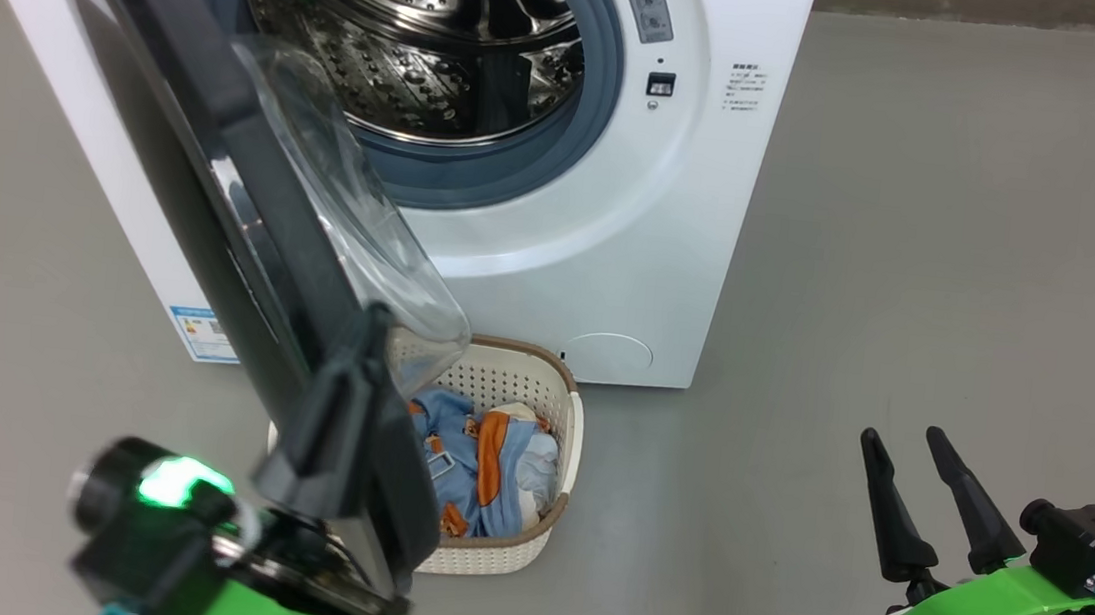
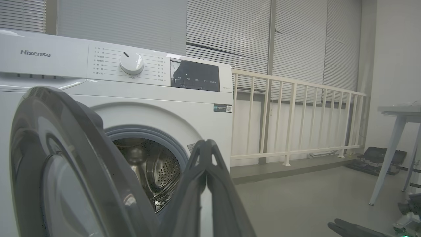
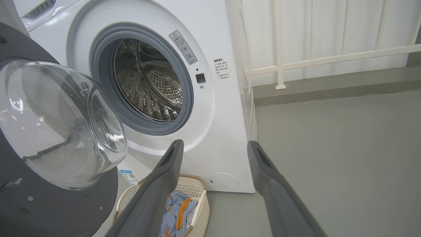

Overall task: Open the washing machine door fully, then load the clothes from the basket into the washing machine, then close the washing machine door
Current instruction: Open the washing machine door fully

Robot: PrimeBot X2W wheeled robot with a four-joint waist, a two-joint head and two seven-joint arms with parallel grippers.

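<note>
The washing machine door (image 1: 223, 126) stands swung out from the washing machine (image 1: 616, 224), roughly edge-on to the head camera, its clear glass bowl bulging toward the opening. It hangs over the left part of the basket (image 1: 520, 380), which sits on the floor (image 1: 916, 233) just in front of the machine's lower front. So the first step looks partly done. The drum (image 1: 413, 33) is exposed, yet the door seems able to swing further back, and as it stands it covers some of the basket.

The left end effector (image 1: 366, 330) has its two dark fingers pressed together with nothing between them (the left wrist view shows them meeting at the tips, beside the door's rim). In the head view they overlap the door's free edge; whether they actually touch it cannot be told. A closed tip like this would suit pushing the door wider, which is probably the step in hand.

The right end effector (image 1: 903, 438) hangs low at the robot's right, well apart from machine and basket, its fingers spread wide and empty.

The clothes (image 1: 482, 462) all lie in the basket, a blue heap with orange patches and a bit of white. The drum, as far as it shows, holds no fabric. Loading has therefore not begun, and closing the door comes after that, so most of the task is left.
</note>
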